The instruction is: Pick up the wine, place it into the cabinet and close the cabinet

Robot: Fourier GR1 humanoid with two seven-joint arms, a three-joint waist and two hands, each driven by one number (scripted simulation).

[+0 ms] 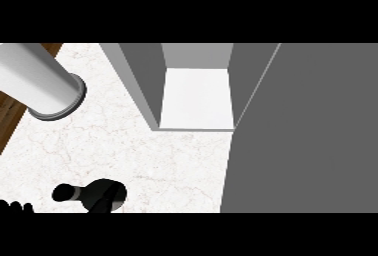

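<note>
With the wine (92, 194) lying on the tabletop (148, 155) well below the open cabinet (196, 97), I bring my left hand (15, 206) beside it, finger state unclear, and close around its body first.

White marble counter (148, 150) — carrying an open grey cabinet (196, 85) and dark wine bottle (92, 194).

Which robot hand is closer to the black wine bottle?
Left. The left hand shows at the lower left edge, just left of the wine bottle. The right hand is not in view.
</note>
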